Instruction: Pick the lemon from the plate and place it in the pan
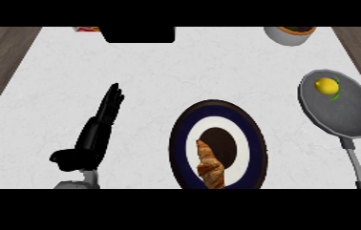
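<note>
Head view, and the small yellow round lemon sits at the upper right of the frame, inside the grey round metal pan, close to the pan's upper rim. A sliver of green lies just beside it; what that is I cannot tell. So the lemon is not on the plate, and by the look of it the placing is done.

How would that lemon handle? My read: light, firm under the skin, not fragile, but round and waxy, so it can roll or slip out of a shallow hold. The place to take it would be across its widest middle, thumb on one side and fingers opposite, coming from above.

Moving out, the pan's long grey handle runs down the right edge of the frame. Lower centre, well apart from the pan, lies the round plate with a dark blue rim, white ring and dark centre, and on it only a golden-brown croissant.

Over at the lower left, the black left hand is released, fingers straight and pointing to the top of the frame, thumb out to the side, holding nothing above the white marble counter. The right hand shows nowhere.

Along the top edge: a black rectangular object, a white pot and a scrap of red.
</note>
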Robot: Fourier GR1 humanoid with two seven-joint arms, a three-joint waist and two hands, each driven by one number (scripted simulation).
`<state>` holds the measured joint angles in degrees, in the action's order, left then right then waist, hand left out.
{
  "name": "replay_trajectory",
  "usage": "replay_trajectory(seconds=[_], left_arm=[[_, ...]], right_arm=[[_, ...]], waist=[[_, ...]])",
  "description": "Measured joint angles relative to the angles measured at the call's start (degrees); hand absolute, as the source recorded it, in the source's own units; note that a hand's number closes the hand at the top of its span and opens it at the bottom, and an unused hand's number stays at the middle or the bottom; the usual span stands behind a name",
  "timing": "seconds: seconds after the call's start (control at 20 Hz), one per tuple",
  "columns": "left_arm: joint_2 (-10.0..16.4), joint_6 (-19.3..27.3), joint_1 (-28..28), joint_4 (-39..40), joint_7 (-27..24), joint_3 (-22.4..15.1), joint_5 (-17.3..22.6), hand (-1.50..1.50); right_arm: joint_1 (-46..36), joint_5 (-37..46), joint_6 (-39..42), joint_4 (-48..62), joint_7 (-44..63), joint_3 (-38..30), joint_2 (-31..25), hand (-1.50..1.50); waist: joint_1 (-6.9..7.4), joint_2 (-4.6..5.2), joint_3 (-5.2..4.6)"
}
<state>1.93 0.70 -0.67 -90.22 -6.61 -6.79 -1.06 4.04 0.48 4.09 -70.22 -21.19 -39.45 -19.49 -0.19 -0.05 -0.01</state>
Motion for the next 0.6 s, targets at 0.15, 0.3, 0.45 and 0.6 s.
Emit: replay_trajectory(seconds=[0.15, 0.3, 0.45, 0.6], left_arm=[[0.0, -0.2, 0.1, -0.8, 1.0, 0.2, -0.1, 0.00], [-0.6, 0.4, -0.9, 0.1, 0.9, -0.1, -0.2, 0.00], [-0.7, 0.2, 0.4, -1.2, 1.4, -0.8, -0.4, 0.00], [-0.7, 0.1, 0.4, -1.3, 1.2, -0.5, -0.5, 0.00]], right_arm=[[1.3, 0.6, -1.3, -1.3, 0.4, 0.5, 0.4, -1.50], [2.1, 1.2, -2.1, -2.5, 1.2, 1.0, 0.5, -1.50], [3.3, 1.7, -2.6, -3.9, 1.5, 1.2, 0.6, -1.50], [4.1, 3.3, -4.3, -4.4, 0.3, 1.5, 0.9, -1.50]], waist=[[0.05, 0.01, 0.00], [0.04, 0.02, -0.01], [0.07, 0.01, 0.00], [0.10, 0.02, 0.00]])
